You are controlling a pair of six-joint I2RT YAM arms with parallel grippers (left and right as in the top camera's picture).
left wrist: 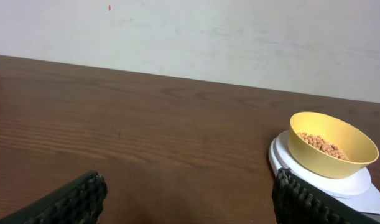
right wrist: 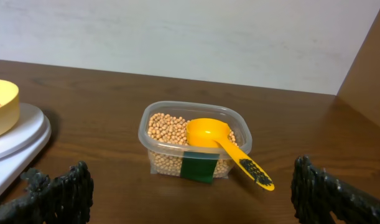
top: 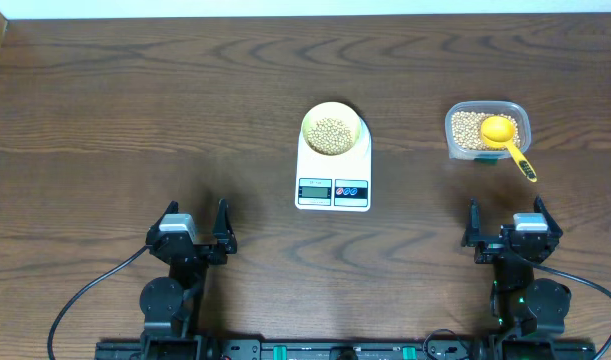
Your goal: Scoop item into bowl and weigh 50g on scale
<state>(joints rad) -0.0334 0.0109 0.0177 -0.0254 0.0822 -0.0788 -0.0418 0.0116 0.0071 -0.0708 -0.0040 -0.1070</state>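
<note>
A pale yellow bowl holding tan beans stands on the white scale at the table's middle. More beans fill a clear tub at the right, where a yellow scoop rests with its handle over the near rim. My left gripper is open near the front left, with nothing between its fingers. In front of the tub my right gripper stands wide open and holds nothing.
The scale's display and two round buttons face the front edge. A green label is stuck on the tub's near wall. A light wall rises behind the table. Bare dark wood spreads to the left.
</note>
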